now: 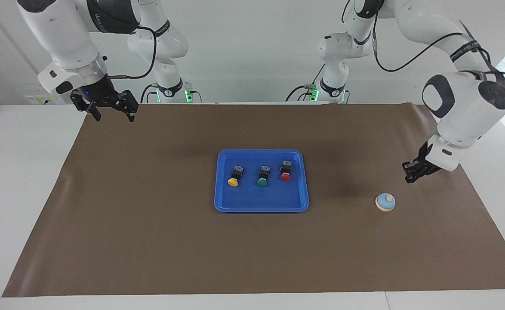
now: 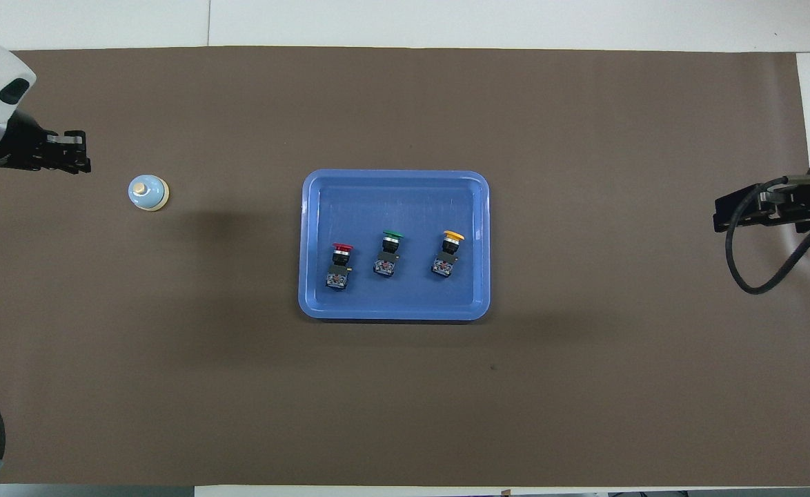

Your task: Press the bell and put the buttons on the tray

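Facing view: left gripper, finger state unclear, hangs clear above the bell; right gripper waits spread; buttons sit in the tray.

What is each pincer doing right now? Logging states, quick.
Left pincer: raised beside the bell, holding nothing; open or closed cannot be told.
Right pincer: open, empty, waiting at the mat's side edge.

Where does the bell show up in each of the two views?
Facing view: the bell stands on the brown mat toward the left arm's end, right of the picture's middle.
Overhead view: the bell sits near the picture's left edge.
Shared landmark: the blue tray mid-table, the bell off its end.
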Robot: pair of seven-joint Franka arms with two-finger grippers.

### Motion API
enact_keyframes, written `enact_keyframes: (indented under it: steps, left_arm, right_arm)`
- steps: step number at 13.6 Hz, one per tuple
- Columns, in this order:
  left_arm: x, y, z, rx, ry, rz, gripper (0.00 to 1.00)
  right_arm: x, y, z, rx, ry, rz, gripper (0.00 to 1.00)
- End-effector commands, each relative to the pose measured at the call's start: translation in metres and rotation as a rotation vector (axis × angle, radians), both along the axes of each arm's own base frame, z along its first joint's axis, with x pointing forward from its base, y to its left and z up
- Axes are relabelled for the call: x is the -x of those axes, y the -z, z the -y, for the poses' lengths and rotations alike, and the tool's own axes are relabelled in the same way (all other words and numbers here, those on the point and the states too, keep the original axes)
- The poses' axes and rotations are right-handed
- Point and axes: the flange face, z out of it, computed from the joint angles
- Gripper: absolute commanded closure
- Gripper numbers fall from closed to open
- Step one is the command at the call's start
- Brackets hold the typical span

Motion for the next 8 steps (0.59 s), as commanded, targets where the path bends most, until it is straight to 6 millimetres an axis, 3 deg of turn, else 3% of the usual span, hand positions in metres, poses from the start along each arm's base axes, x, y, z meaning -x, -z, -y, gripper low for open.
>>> enact_keyframes:
  steps: [1,4,6,8]
  left_arm:
    - [0.039,-0.059,-0.001,-0.013,-0.014,0.011,0.0]
    - [0.08,-0.103,0.003,-0.014,-0.011,-0.033,0.0]
    - [0.109,-0.115,0.004,-0.014,-0.019,-0.059,0.0]
    - [0.113,-0.12,0.007,-0.015,-0.004,-0.042,0.0]
  right_arm:
    - [0.006,-0.001,0.004,0.007,-0.008,-0.003,0.0]
    - [0.005,-0.002,0.004,0.007,-0.008,-0.001,0.0]
    - [0.006,-0.002,0.003,0.007,-0.008,-0.001,0.0]
    - [0.006,-0.003,0.003,0.007,-0.008,0.0,0.0]
